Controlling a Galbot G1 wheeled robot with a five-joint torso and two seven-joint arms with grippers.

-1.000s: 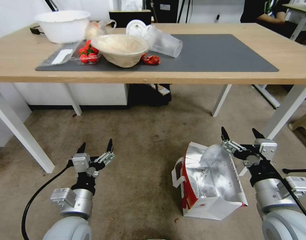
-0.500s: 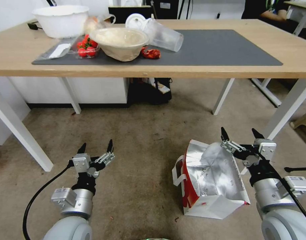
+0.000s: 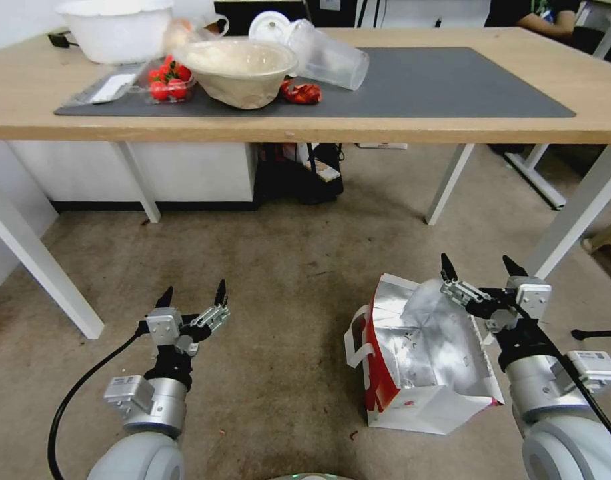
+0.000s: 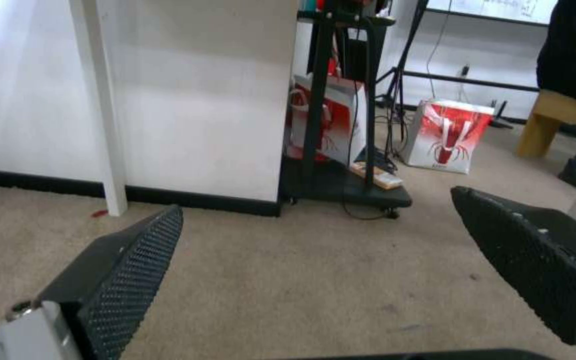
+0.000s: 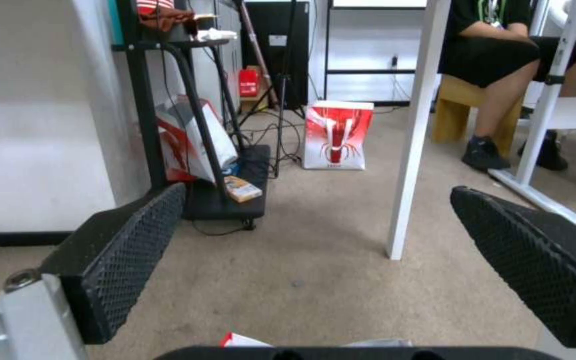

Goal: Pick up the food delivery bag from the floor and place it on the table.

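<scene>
Bag [image 3: 422, 363] is lying open-mouthed on floor [image 3: 285, 267], lower right of frame, awaiting pickup. Right gripper [image 3: 477, 270] is hovering above its far rim, jaws wide, empty; left gripper [image 3: 192, 295], lower left, likewise gaping, idling.

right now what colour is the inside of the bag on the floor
Shiny silver foil inside the food delivery bag, clearest in the head view.

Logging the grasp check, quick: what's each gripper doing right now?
Left gripper: open, empty, above the floor.
Right gripper: open, empty, over the food delivery bag.
</scene>
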